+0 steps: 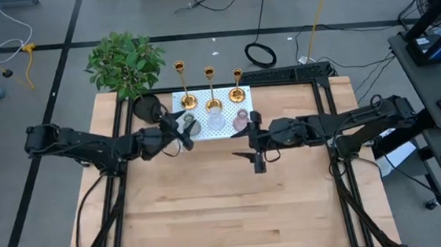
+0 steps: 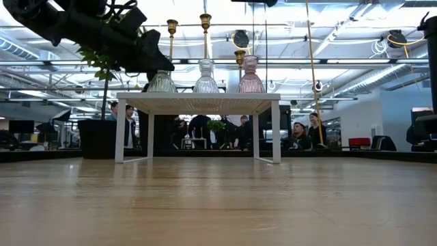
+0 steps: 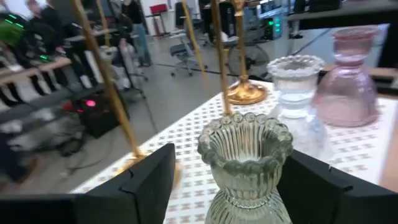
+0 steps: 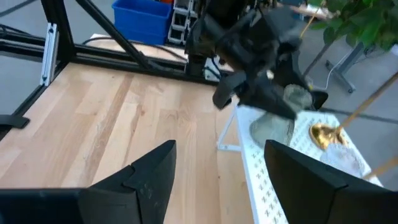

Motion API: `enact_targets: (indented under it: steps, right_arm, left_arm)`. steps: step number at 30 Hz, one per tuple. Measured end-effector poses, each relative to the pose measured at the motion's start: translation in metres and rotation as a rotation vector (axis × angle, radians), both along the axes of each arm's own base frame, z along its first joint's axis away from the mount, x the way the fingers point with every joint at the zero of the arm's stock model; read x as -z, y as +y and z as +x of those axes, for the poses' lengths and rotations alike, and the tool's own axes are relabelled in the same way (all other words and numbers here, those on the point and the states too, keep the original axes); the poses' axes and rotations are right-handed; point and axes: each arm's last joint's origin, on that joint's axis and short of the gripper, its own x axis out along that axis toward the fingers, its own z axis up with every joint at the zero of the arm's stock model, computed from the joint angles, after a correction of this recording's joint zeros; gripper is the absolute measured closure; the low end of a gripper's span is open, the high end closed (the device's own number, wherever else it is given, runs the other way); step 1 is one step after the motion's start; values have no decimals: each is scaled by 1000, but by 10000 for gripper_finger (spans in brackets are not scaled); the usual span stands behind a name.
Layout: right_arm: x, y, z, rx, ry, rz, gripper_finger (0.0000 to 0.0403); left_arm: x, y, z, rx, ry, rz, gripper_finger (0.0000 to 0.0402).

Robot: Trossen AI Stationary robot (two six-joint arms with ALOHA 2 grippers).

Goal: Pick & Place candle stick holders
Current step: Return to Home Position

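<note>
Three gold candlesticks point(image 1: 212, 100) stand by their round bases along the back of a white perforated stand point(image 1: 227, 107). In front of them stand a pink holder point(image 1: 240, 122), a clear holder point(image 1: 216, 122) and an olive-green holder point(image 3: 245, 155), each on its base. My left gripper point(image 3: 227, 152) is open, one finger on either side of the olive-green holder; I cannot tell whether they touch it. My right gripper point(image 4: 221, 146) is open and empty above the table, at the stand's near edge, just to the left of its near right corner.
A leafy plant point(image 1: 125, 64) in a dark pot point(image 1: 147, 108) stands at the stand's left, close to my left arm. A black frame point(image 1: 288, 75) runs along the table's far right. Bare wooden table top point(image 1: 227, 210) lies toward the near edge. People show in the room beyond.
</note>
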Motion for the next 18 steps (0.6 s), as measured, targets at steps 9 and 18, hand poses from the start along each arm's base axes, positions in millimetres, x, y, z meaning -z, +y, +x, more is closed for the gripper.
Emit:
enact_targets:
  steps: [9,18]
  right_arm:
    - [-12,-5,-36,27,86,47,159]
    - [-21,-9,-63,39,121,75,191]
  left_arm:
    - [-23,-19,-15,46,-55,65,142]
    - [-48,-44,-34,179,-145,103,152]
